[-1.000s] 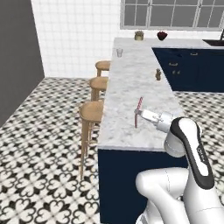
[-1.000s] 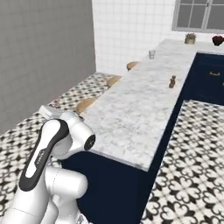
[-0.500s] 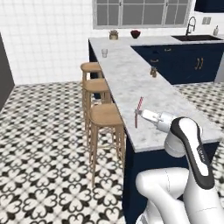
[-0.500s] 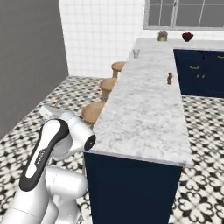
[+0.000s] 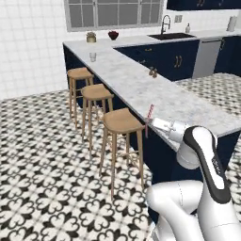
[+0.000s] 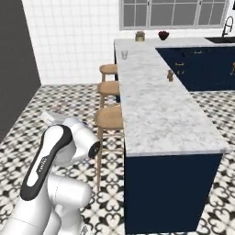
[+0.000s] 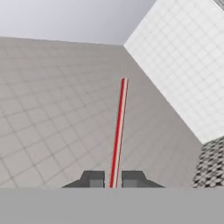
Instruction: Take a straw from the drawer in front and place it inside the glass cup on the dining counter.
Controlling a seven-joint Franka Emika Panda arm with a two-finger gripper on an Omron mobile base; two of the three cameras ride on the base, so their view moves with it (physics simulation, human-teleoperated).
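long white-grey marble worktop (image 5: 141, 84) runs ahead, small clear glass cup (image 5: 92, 57) near its far-left edge. gripper (image 7: 112, 179) clamped on thin red-and-white striped straw (image 7: 118, 131), upright off the near-left edge. keep it vertical, drive closer, lower straight into the cup.

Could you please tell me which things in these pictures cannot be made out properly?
- The glass cup: far and small in both base views; whether anything is in it cannot be told.
- The end effector shut on the straw: in the right base view the arm's own white body hides the grip.
- The small brown item on the dining counter: too small to identify.
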